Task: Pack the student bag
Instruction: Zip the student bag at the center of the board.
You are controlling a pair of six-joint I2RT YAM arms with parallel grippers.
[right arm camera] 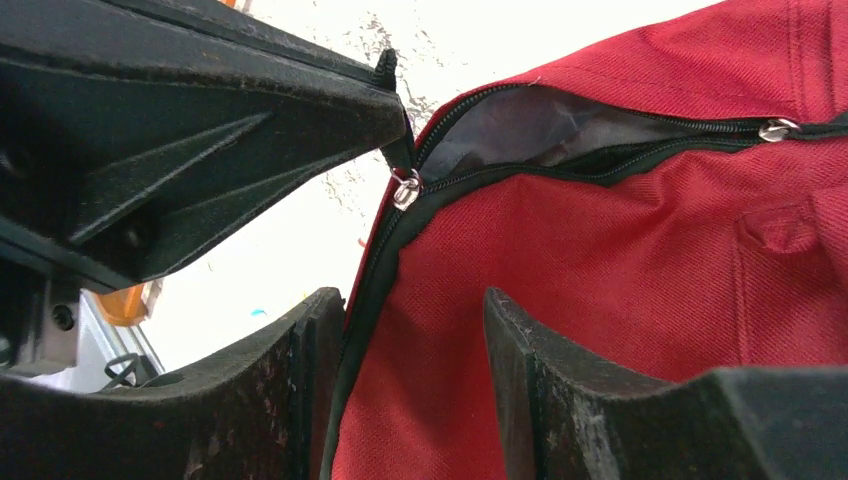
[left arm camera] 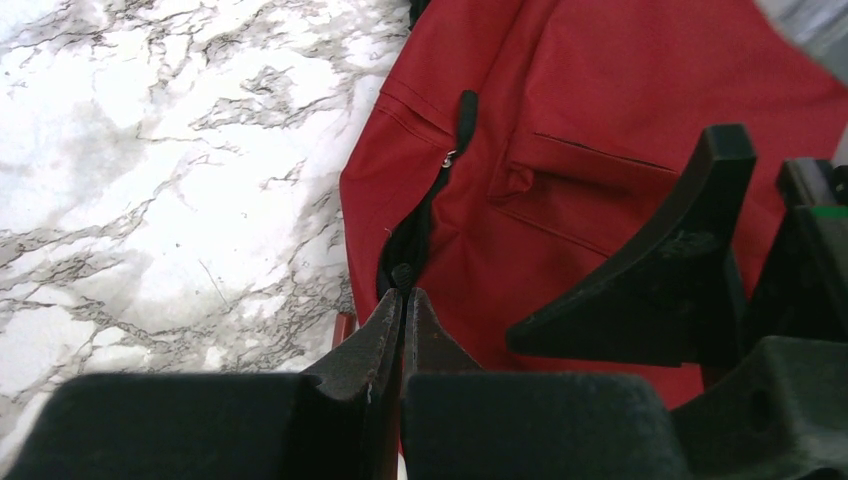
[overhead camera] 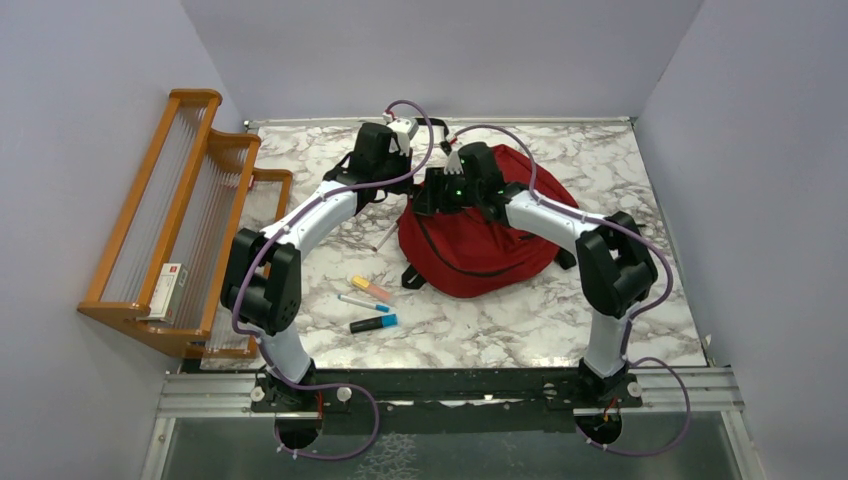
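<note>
Your left gripper (left arm camera: 403, 298) pinches tight the zipper pull (left arm camera: 403, 274) of the student bag (overhead camera: 470, 250), lying far-centre on the marble table (overhead camera: 450, 330); your right gripper (right arm camera: 410, 300) stands part-open over its seam, holding nothing.

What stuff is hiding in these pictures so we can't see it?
- Inside the student bag: the right wrist view shows only a slit of grey lining; fabric hides any contents.
- The bag's zip opening, top view: both arms cover it.
- The box on the orange rack: writing too small to read, top view.
- The zip pull, left wrist view: the shut left hand covers most of it.
</note>
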